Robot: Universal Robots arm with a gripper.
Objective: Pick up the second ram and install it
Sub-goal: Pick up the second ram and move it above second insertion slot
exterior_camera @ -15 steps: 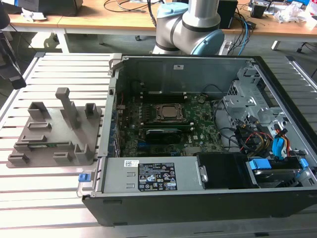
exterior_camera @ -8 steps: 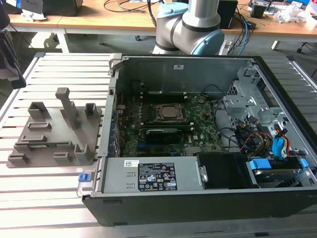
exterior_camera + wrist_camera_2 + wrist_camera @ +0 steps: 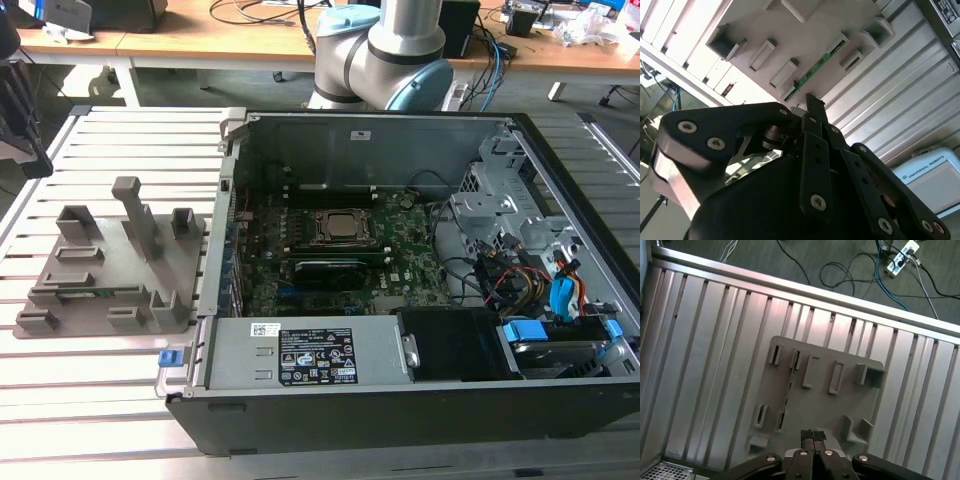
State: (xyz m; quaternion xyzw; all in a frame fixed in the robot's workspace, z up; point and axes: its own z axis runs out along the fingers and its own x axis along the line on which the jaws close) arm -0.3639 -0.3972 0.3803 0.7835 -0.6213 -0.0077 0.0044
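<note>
One end effector [image 3: 812,435] clenched empty over second ram [image 3: 822,62] in grey holder [image 3: 820,407]; computer case [image 3: 400,420] beside.

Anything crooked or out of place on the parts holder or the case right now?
Nothing stands out. The ram stick sits on edge in its slots on the gray holder, in line with them. The gripper is shut and empty over the holder. Nothing looks loose in the open case.

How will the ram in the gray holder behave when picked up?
Likely stiff and light: the second ram is a thin, flat green board. It stands on edge in the gray holder, so it may bind if lifted tilted.
</note>
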